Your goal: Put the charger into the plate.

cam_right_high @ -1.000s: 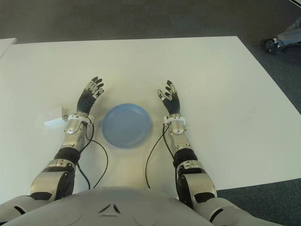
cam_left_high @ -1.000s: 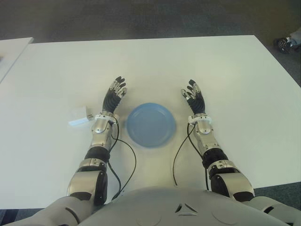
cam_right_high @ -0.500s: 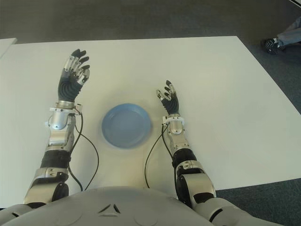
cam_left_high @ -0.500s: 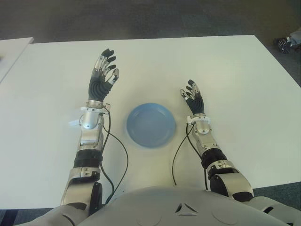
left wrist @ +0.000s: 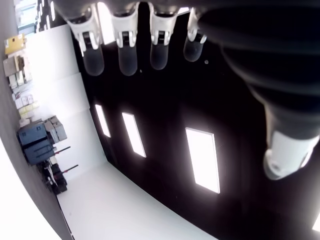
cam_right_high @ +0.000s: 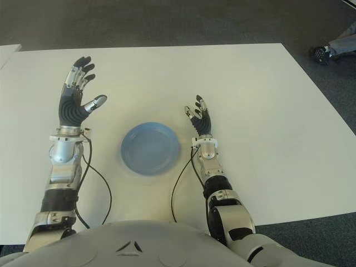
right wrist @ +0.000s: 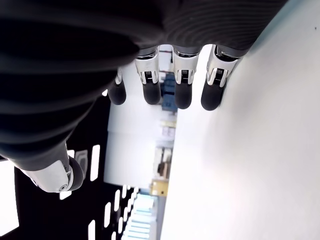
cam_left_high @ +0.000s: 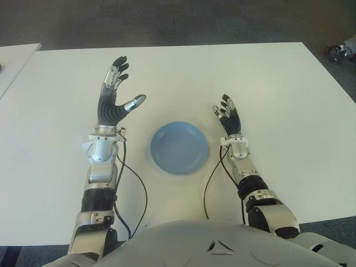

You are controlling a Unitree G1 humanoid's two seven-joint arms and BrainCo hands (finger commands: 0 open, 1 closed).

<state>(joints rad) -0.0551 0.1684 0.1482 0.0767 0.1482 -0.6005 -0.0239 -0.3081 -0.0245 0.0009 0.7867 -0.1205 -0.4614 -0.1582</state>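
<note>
Two hands, both empty. The left hand (cam_left_high: 114,100) is lifted off the desk (cam_left_high: 267,83), palm up toward the head camera, four fingers straight and spread, thumb stuck out toward the plate (cam_left_high: 179,147). Its wrist view shows ceiling lights, walls and stacked boxes past the extended fingers, so it is released and touching nothing. The right hand (cam_left_high: 228,117) shows just right of the plate with its fingers extended and loose, holding nothing, idle.

Charger (cam_left_high: 84,146) - almost fully hidden. Only a pale sliver shows at the outer left edge of the left wrist in the left eye view, under the raised forearm, and the right eye view doesn't show it at all. So it lies on the desk left of the plate, below and behind the left palm, back toward the robot from the fingertips. Its long axis can't be read, too little shows.

The left hand is clearly nearer; the right has the plate between it and the charger. Judgement: the reach isn't lined up yet - the left hand needs to turn palm-down and drop back and to its left onto the charger before any closing. The plate is bare, a short way to the right of that spot.
</note>
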